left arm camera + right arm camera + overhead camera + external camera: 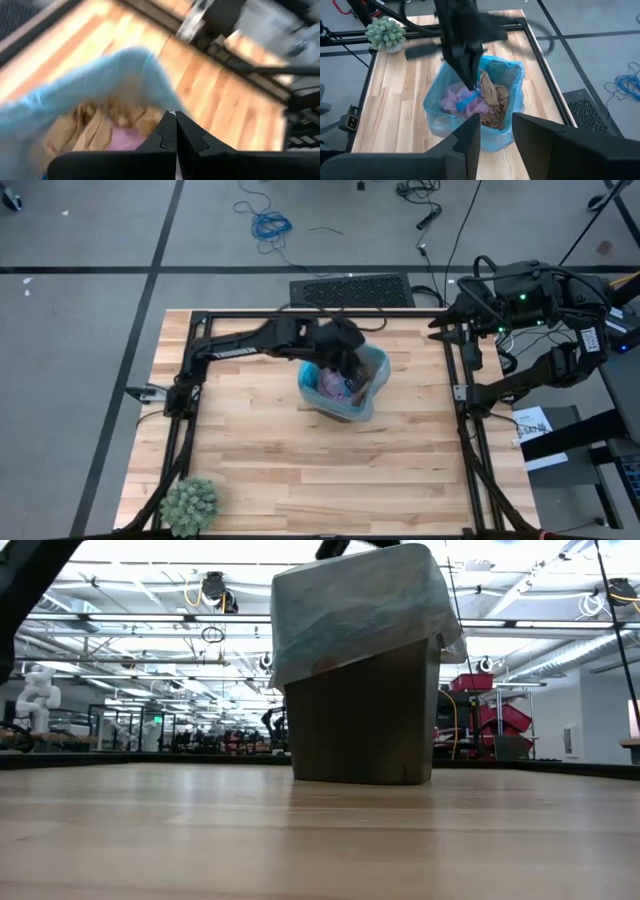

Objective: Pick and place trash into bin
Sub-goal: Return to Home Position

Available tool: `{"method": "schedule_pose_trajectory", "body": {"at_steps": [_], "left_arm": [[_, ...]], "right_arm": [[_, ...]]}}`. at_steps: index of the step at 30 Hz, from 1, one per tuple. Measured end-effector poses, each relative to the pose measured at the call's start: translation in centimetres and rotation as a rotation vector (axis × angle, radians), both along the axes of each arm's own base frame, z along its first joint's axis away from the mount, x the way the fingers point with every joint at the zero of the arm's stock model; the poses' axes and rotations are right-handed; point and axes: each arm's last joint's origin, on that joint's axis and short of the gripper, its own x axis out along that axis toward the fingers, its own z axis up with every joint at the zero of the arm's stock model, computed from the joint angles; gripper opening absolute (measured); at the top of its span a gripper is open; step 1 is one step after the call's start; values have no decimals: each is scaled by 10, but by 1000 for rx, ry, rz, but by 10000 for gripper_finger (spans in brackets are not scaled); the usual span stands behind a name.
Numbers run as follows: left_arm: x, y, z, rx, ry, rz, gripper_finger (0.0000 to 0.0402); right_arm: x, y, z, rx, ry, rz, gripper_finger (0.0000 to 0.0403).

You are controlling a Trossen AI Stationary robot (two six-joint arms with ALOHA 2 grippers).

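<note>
Mostly showing a pale wooden table [300, 460] from above. Reaching across it from the left edge with the left arm [250, 342], hanging the left gripper [175, 114] just over the bin's open mouth, fingers pressing together tip to tip and gripping nothing. Holding the right arm [540, 370] folded beyond the table's far right corner, with the right gripper [496, 135] parted slightly and carrying nothing. Standing the bin [372, 402] upright near the table's middle, toward the far edge, wearing a light-blue bag [360, 610] draped over its rim. Sitting a spiky green plant [190, 502] at the near left corner, well apart from the bin. Lying inside the bin: brown paper wads [495, 97] touching a pink mesh puff [457, 100].
</note>
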Motion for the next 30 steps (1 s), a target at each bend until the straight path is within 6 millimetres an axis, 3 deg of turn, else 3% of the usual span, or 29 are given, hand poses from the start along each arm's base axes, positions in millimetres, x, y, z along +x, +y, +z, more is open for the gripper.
{"method": "schedule_pose_trajectory", "body": {"at_steps": [3, 6, 10, 15, 20, 27, 30], "left_arm": [[-13, -1, 24, 54, -96, -43, 0], [-27, -5, 49, 134, -199, -94, 0], [-42, -14, 73, 248, -301, -151, 0], [-45, -25, 86, 302, -385, -197, 0], [-41, -33, 89, 334, -443, -224, 0], [-28, -38, 79, 352, -485, -250, 0], [-28, -39, 80, 372, -502, -275, 0]], "right_arm": [[0, 0, 0, -15, -3, 10, 101], [-9, 2, 3, -42, -22, 33, 71], [-39, 8, 10, -70, -116, 61, 9], [-80, 14, 7, -51, -192, 42, 1], [-98, 16, -25, -11, -213, 13, 0], [-134, 21, -82, 33, -436, -9, 0], [-139, 21, -110, 75, -442, -27, 0]]}}
